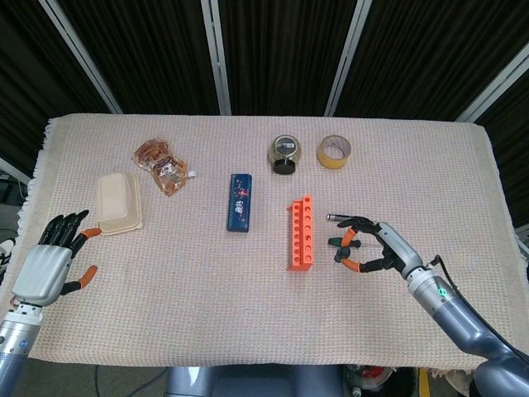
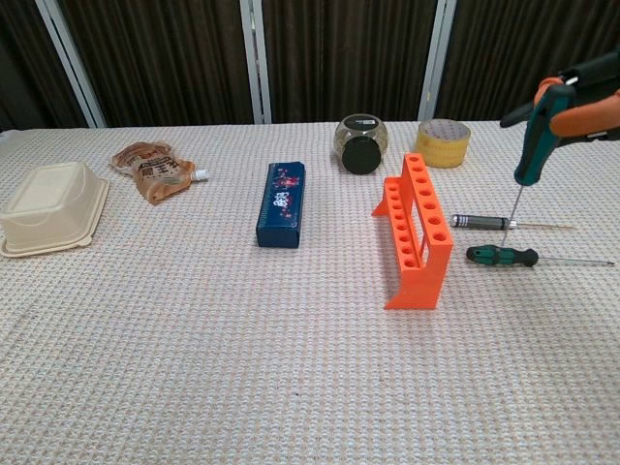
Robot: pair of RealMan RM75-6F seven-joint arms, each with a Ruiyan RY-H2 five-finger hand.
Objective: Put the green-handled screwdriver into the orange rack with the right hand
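Note:
The orange rack (image 1: 300,234) (image 2: 415,228) stands upright mid-table, its row of holes facing up. My right hand (image 1: 378,248) (image 2: 583,97) hangs above the table to the right of the rack. It pinches a green-handled screwdriver (image 2: 531,140) (image 1: 341,257) whose thin shaft points down, clear of the rack. A second screwdriver with a green-and-black handle (image 2: 500,255) (image 1: 334,242) lies flat on the cloth beside the rack. My left hand (image 1: 50,266) hovers above the near left edge with fingers spread and nothing in it.
A black-handled screwdriver (image 2: 480,222) lies just behind the green one. Behind the rack stand a dark-lidded jar (image 1: 283,154) and a tape roll (image 1: 335,151). A blue box (image 1: 240,202), a snack pouch (image 1: 163,165) and a beige lidded container (image 1: 118,203) lie to the left.

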